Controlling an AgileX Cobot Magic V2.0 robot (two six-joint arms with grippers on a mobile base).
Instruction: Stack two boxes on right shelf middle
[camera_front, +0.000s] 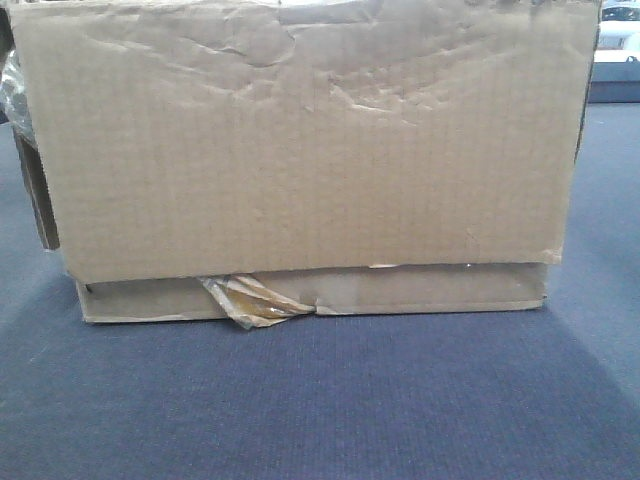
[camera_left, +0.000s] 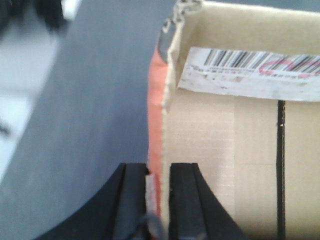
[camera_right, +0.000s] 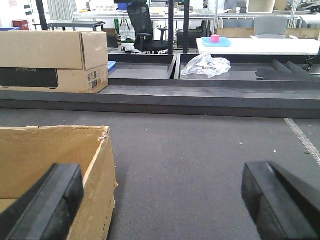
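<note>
In the front view the creased front flap of the brown box (camera_front: 300, 140) hangs down over the box's lower part, which has torn yellowish tape (camera_front: 250, 300) at its front. The box rests on grey-blue carpet. My left gripper (camera_left: 159, 170) is shut on the upright wall (camera_left: 167, 100) of an open cardboard box; that wall is orange-red outside and brown inside. My right gripper (camera_right: 160, 180) is open wide. Its left finger (camera_right: 45, 200) is over the open box (camera_right: 45, 155) and its right finger (camera_right: 280, 200) over carpet, with the box's right wall between them. The right shelf middle is out of view.
A barcode label (camera_left: 250, 70) is stuck inside the gripped box. Beyond a dark raised ledge (camera_right: 160, 97) stand a large brown carton (camera_right: 50, 60) at the back left, a crumpled plastic bag (camera_right: 205, 65), an office chair (camera_right: 142, 25) and a white table (camera_right: 280, 46).
</note>
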